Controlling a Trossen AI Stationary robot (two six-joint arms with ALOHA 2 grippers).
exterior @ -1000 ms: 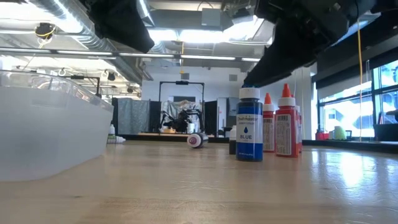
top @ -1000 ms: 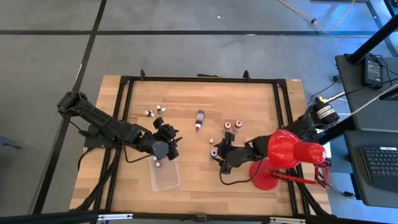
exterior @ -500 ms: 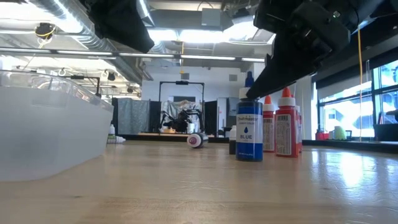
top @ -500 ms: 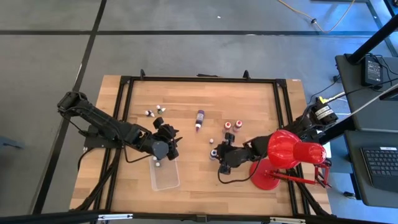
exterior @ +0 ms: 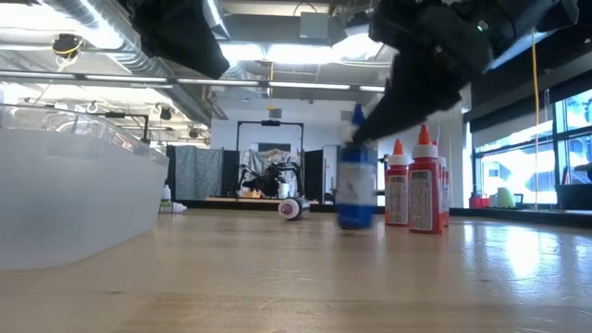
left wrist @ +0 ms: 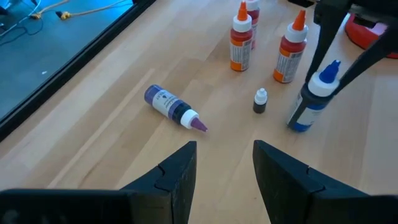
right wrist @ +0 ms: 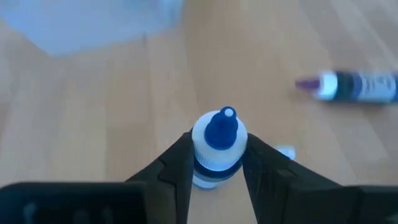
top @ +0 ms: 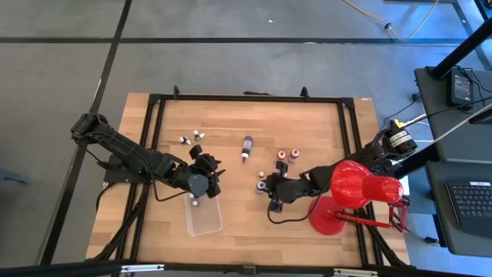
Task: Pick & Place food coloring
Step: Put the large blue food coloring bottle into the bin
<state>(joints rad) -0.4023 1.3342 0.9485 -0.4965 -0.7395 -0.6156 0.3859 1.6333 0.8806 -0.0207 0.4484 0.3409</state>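
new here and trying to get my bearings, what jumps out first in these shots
The big red desk lamp at the table's right edge dominates. Beside it, the right gripper pinches the blue bottle at its neck, tilting it. Left of centre sits the clear tray.

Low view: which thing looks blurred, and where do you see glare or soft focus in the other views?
Low view: the small blue-capped dropper bottle is smeared by motion, while the red orange-tipped bottles beside it stay sharp; ceiling lights glare behind. Right wrist view: the right tool pinches that bottle in focus, and the lying purple bottle is soft. High view: even light.
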